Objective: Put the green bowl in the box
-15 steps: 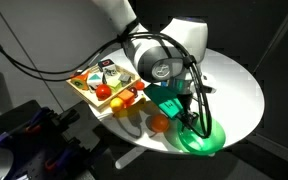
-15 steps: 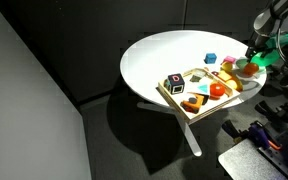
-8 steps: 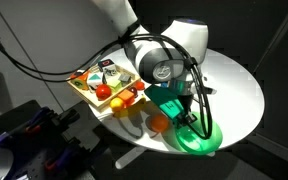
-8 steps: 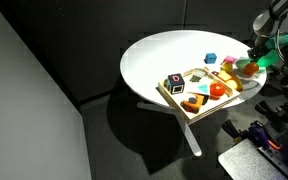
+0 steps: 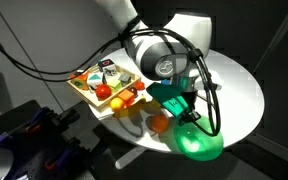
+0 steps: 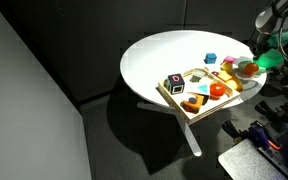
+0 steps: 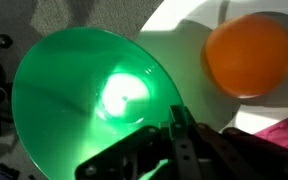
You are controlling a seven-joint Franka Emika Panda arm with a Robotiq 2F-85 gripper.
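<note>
- Gripping the green bowl (image 5: 198, 144) at its rim, the jaws of the gripper (image 5: 191, 118) seem to be closed on it. The wrist view shows one finger (image 7: 178, 128) lying over the bowl's edge, but the other is hard to make out.
- The green bowl (image 7: 89, 100) is at the edge of the round white surface (image 5: 234, 85), under the arm and well apart from the box (image 5: 86, 97).
- An orange fruit (image 5: 159, 123) lies just beside the bowl, between it and the box; the wrist view shows it (image 7: 249, 55) near the bowl's rim.
- The box (image 6: 175, 101) holds mostly toy blocks, and a blue block (image 6: 211, 59) sits on the surface behind it.
</note>
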